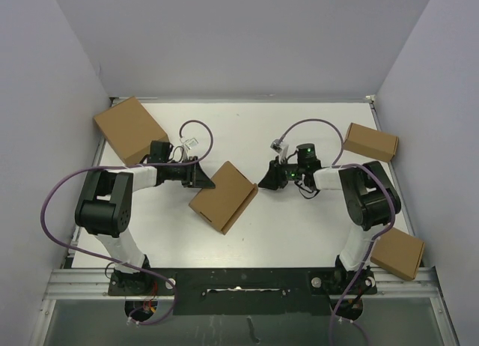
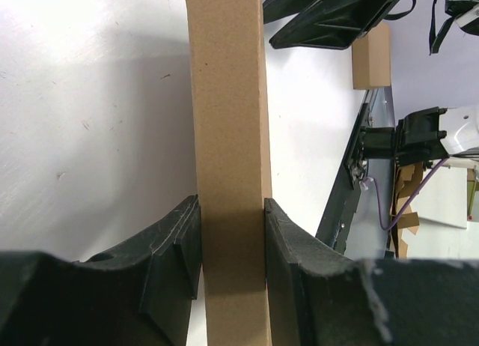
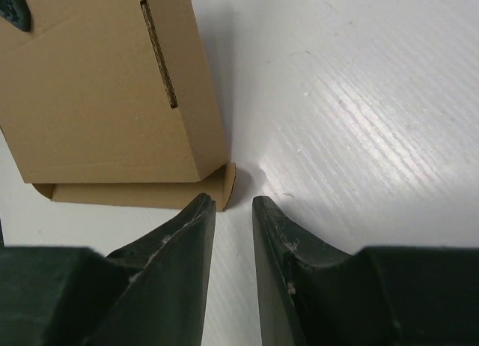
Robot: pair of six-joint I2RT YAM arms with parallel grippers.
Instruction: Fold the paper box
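White table (image 1: 247, 129), matte, finely ribbed and lightly scuffed up close. Boxed in by three plain pale grey-lilac walls: back wall (image 1: 239, 39), left wall (image 1: 37, 99), right wall (image 1: 441, 76). Along the near edge, a silver metal rail (image 1: 82, 286); beyond it, a dull grey-green surface (image 1: 254, 327). Soft, even light, faint shadows, mild sheen on the tabletop.

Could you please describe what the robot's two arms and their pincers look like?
Both the left arm and right arm have chunky black joints with white link covers, each trailed by a purple cable. The left pincer and right pincer each have two black, tapered, rough-edged fingers. Green lights glow on the right wrist.
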